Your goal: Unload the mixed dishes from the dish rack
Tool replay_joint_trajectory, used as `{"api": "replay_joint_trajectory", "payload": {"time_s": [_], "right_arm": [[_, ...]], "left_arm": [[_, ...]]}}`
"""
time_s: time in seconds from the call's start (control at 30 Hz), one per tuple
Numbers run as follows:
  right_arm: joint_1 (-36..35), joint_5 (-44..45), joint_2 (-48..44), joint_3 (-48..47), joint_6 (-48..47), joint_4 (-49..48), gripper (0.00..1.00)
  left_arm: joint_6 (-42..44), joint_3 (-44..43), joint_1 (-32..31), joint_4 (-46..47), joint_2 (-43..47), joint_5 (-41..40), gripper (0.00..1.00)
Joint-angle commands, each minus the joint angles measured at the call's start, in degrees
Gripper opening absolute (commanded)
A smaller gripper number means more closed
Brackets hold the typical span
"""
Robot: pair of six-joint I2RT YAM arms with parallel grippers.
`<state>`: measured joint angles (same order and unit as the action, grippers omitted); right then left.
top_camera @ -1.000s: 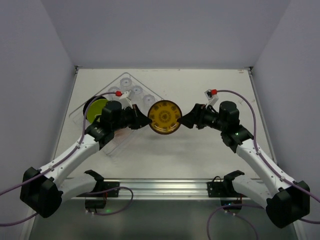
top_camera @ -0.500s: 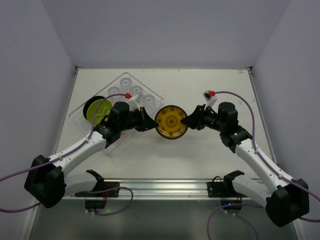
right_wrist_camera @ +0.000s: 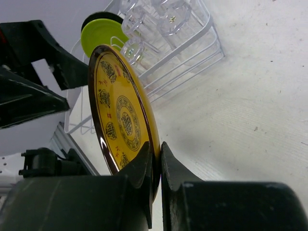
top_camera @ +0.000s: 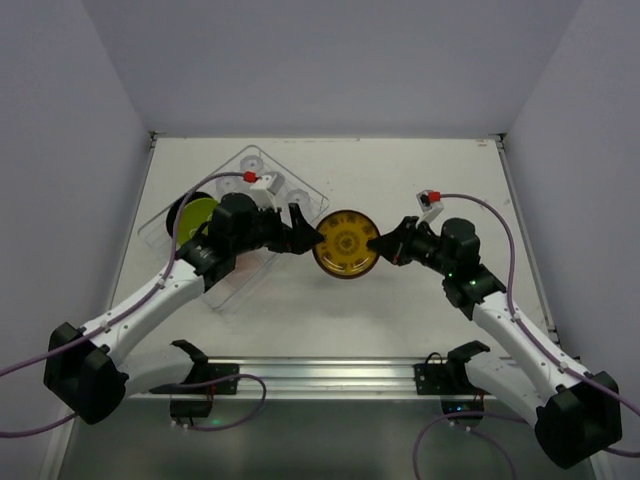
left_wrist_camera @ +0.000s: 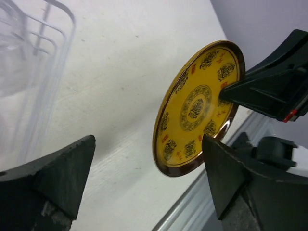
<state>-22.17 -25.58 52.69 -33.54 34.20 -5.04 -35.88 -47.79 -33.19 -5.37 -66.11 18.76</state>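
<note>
A yellow patterned dish [top_camera: 345, 243] with a dark rim is held tilted, face up, above the table, right of the dish rack [top_camera: 158, 226]. My right gripper [top_camera: 376, 243] is shut on its right rim; in the right wrist view the fingers [right_wrist_camera: 160, 154] pinch the dish [right_wrist_camera: 122, 113]. My left gripper [top_camera: 306, 230] stands open just left of the dish, jaws wide apart [left_wrist_camera: 149, 168] with the dish [left_wrist_camera: 197, 108] beyond them, free of the pads. In the rack [right_wrist_camera: 192, 53] stand a lime-green plate [top_camera: 196, 217], a black plate [right_wrist_camera: 92, 18] behind it, and clear cups [top_camera: 272, 183].
The rack's wire wall [left_wrist_camera: 45, 72] shows at the left of the left wrist view. An aluminium rail [top_camera: 320, 372] runs along the near table edge between the arm bases. Grey walls close off the left, right and back.
My left gripper has opened and let go of the yellow dish. My right gripper has shut on its right rim. The dish has drifted a little to the right.
</note>
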Motion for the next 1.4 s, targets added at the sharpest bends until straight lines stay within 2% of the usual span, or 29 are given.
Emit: {"api": "replay_joint_trajectory", "payload": {"time_s": [0.0,0.13,0.17,0.2,0.23,0.27,0.33,0.37,0.57,0.83,0.93,1.03,1.13,1.17,1.27,1.3,1.37], "right_arm": [[0.2,6.4,-2.0,0.2,4.7,-5.1,0.0],[4.3,14.4,0.0,-1.6,5.0,2.3,0.0],[6.4,13.5,0.9,-1.0,6.5,2.3,0.0],[11.6,11.8,2.1,-0.9,7.6,2.1,0.0],[13.5,10.2,5.1,-0.7,9.2,1.3,0.0],[14.5,11.1,6.6,-1.6,9.4,1.1,0.0],[14.9,13.7,10.2,-3.1,9.0,0.0,0.0],[14.9,15.0,14.9,-5.2,8.9,-0.4,0.0],[16.1,17.1,35.0,-18.3,7.0,4.2,0.0],[17.1,14.2,51.8,-33.2,5.4,12.3,0.01],[17.5,13.5,53.4,-35.0,5.4,13.3,0.09],[18.3,12.2,54.1,-35.8,5.8,13.6,0.12],[18.8,12.0,54.6,-36.7,5.5,15.4,0.28],[18.9,11.8,54.5,-36.7,5.5,15.8,0.36],[19.0,10.8,54.3,-36.7,4.7,16.7,0.5],[19.0,10.7,54.2,-36.7,4.4,17.0,0.6],[19.0,12.0,53.1,-36.1,4.0,17.5,0.63]], "left_arm": [[7.8,-6.9,-0.1,-6.7,4.2,-9.9,1.0],[14.3,-13.1,-0.1,-14.9,7.4,-22.5,1.0],[14.9,-14.5,-0.1,-18.9,8.1,-29.3,1.0],[15.1,-16.0,0.0,-20.9,8.3,-33.0,1.0],[15.3,-18.5,-0.1,-22.7,8.4,-36.2,1.0],[15.3,-19.5,0.0,-25.4,8.6,-42.3,1.0],[15.1,-21.1,0.0,-27.2,9.0,-47.0,1.0],[15.1,-21.0,0.0,-27.4,9.9,-49.8,1.0],[16.0,-20.9,0.0,-27.9,13.6,-45.5,1.0],[17.5,-21.1,0.0,-32.3,15.0,-46.4,1.0],[16.5,-22.2,0.0,-35.1,13.2,-51.4,1.0],[15.8,-23.8,0.1,-36.6,9.5,-56.4,1.0],[14.9,-28.2,2.0,-37.9,4.2,-56.9,1.0],[14.6,-29.3,2.5,-38.1,3.2,-56.2,1.0],[14.3,-30.7,4.4,-36.7,1.4,-54.3,1.0],[14.3,-30.5,5.9,-36.2,1.3,-53.5,1.0],[14.3,-29.6,7.9,-35.2,1.2,-51.2,1.0]]}}
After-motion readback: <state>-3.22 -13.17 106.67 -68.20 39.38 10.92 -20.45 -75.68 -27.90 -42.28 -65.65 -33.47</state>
